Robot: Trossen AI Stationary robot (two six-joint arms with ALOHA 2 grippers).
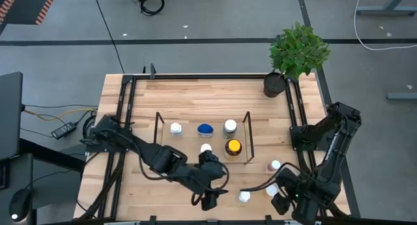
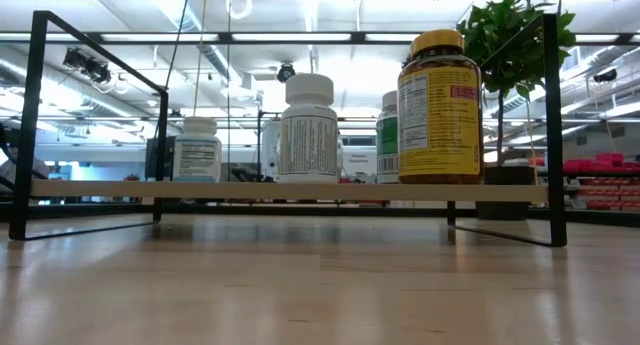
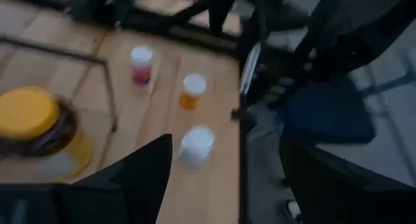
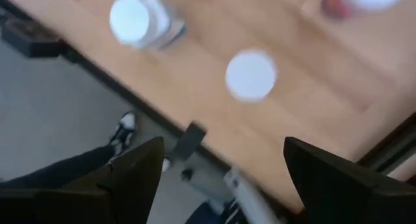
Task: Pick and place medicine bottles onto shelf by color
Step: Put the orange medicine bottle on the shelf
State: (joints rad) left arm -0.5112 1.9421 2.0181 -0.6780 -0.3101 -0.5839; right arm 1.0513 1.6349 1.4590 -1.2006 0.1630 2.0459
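Bare wooden table (image 2: 320, 285) fills the low view's foreground. Behind it the shelf (image 2: 290, 189) carries five medicine bottles, the amber yellow-capped bottle (image 2: 439, 105) at right. In the high view's lower half, the left gripper (image 1: 210, 200) hangs released beside a white-capped bottle (image 1: 244, 197). The right gripper (image 1: 281, 203), fingers spread and seemingly empty, hovers near the orange bottle (image 1: 272, 190) and red bottle (image 1: 275, 165).

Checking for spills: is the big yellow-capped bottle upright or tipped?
Upright. The yellow-capped bottle stands on the shelf, cap on top, label level.
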